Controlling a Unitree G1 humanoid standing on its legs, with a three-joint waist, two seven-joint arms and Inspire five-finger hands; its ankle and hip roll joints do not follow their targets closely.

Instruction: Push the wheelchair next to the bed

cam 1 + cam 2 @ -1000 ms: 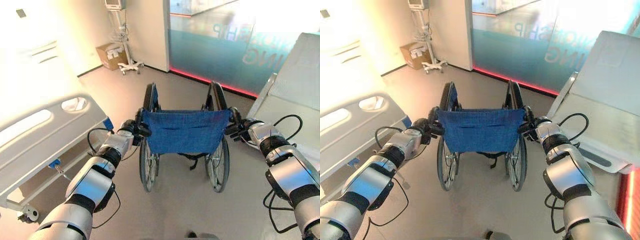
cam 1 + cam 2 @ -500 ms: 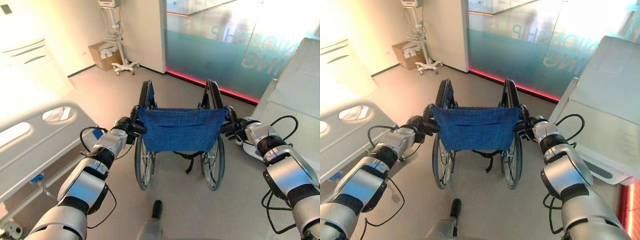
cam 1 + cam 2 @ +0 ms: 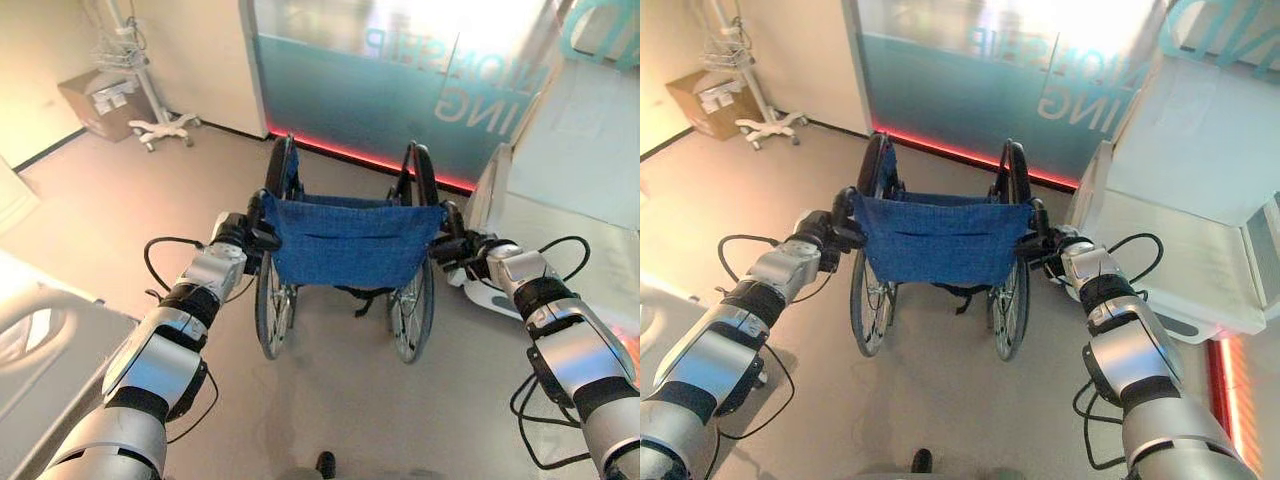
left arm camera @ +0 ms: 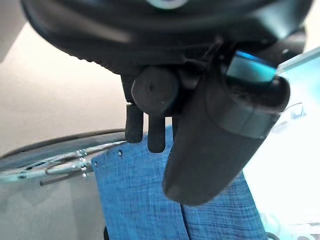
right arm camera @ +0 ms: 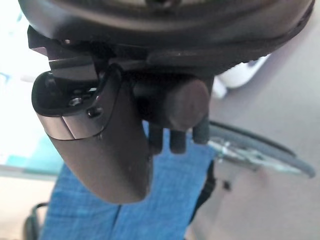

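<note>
- Since the job is to wheel the chair alongside a bed, both hands are set on the two push handles behind the blue backrest, which lets the robot steer as well as shove.
- Furthest to the robot's left, well away from the left hand, a corner of a bed [image 3: 40, 345] with a pale side rail shows low in the head views.
- Left hand [image 3: 236, 233]: its fingers are curled round the left push handle [image 3: 262, 236], with the thumb lying over it in the wrist view; the hold looks firm, and the arm reaches out nearly straight.
- Between the two hands stands the wheelchair [image 3: 345, 240], upright on the grey floor [image 3: 340, 400], its backrest facing the robot and its big wheels just below and inside each hand.
- Right hand [image 3: 470, 250]: likewise closed on the right push handle [image 3: 445, 246], fingers wrapped under it and thumb across.
- Just beyond the right hand lies a second bed [image 3: 1180, 250] with a white mattress; the wheelchair's right wheel is near its corner but apart from it, so the chair is probably close to its place, though not yet squarely alongside.
</note>
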